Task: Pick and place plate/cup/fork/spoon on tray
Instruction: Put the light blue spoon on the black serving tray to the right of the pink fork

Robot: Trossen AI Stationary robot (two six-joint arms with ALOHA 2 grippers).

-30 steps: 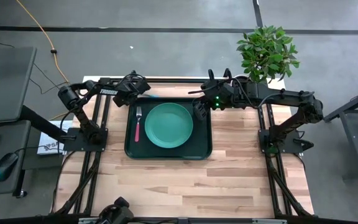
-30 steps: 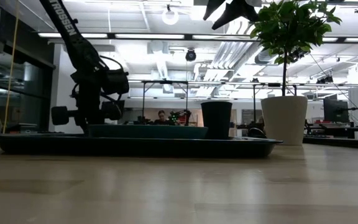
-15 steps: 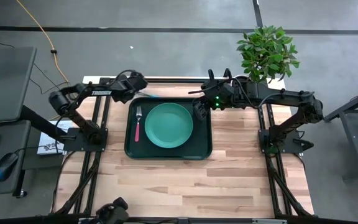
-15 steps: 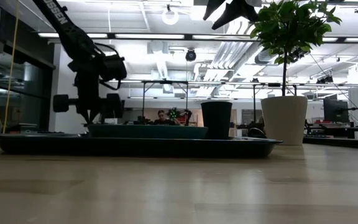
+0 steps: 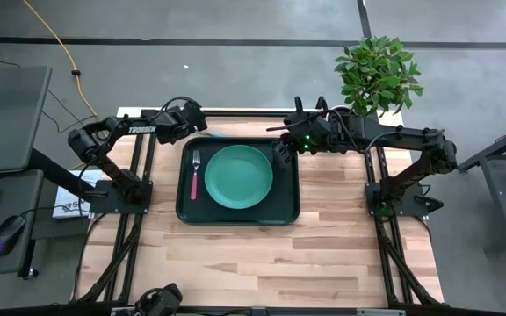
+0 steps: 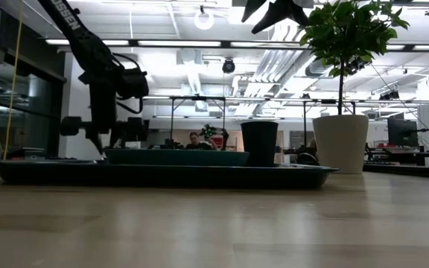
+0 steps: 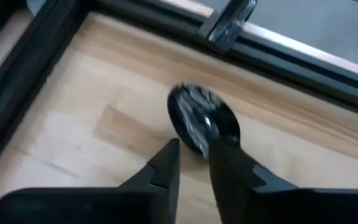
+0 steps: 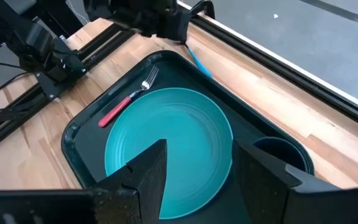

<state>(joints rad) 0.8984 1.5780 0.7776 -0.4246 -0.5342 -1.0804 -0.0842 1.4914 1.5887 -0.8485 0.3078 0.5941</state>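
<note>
The dark green tray holds the green plate, the red-handled fork at its left and the dark cup in its far right corner. The spoon lies on the table just beyond the tray's far edge, its teal handle pointing right and its silver bowl at the left end. My left gripper points down over the bowl with a narrow gap between its fingers. My right gripper is open and empty, high above the tray's right side near the cup. My left gripper comes from above at the spoon's bowl end, and its fingertips overlap the bowl's edge in the blurred left wrist view. I cannot tell whether they touch it. The spoon lies flat on the table.
A potted plant in a white pot stands at the far right corner. A black frame rail runs along the far edge just behind the spoon. Bare wood lies in front of the tray. A person sits far off in the room.
My left gripper has risen a little and tipped, as the arm's elbow drew back to the left. The spoon's handle has stayed where it was.
</note>
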